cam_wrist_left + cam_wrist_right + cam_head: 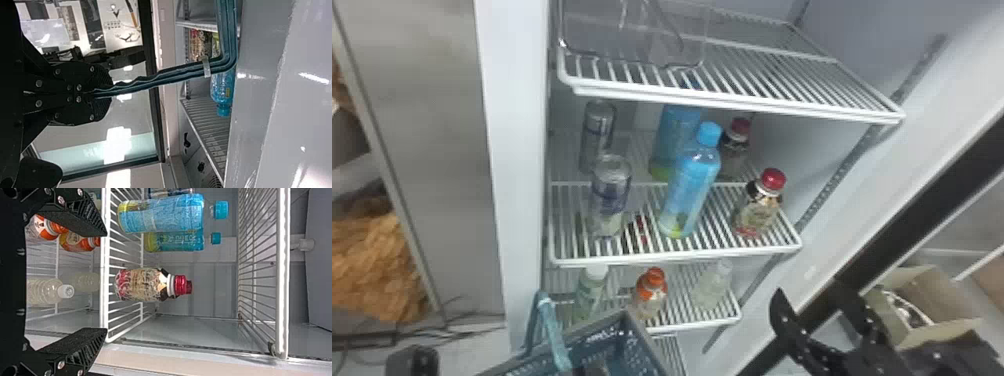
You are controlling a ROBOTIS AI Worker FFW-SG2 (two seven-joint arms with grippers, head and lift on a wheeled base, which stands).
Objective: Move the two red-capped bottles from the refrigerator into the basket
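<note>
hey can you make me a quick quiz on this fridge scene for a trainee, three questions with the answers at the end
1. True or false: the left gripper is closed on the basket handle.
2. Multiple choice: in the head view, what stands to the left of the blue-capped bottles, on the shelf that also holds the red-capped bottles?
a) milk cartons
b) cans
c) egg boxes
3. Fill in the missing word: the fingers of the right gripper are ____.

Key: 1 true; 2 b; 3 open
</note>
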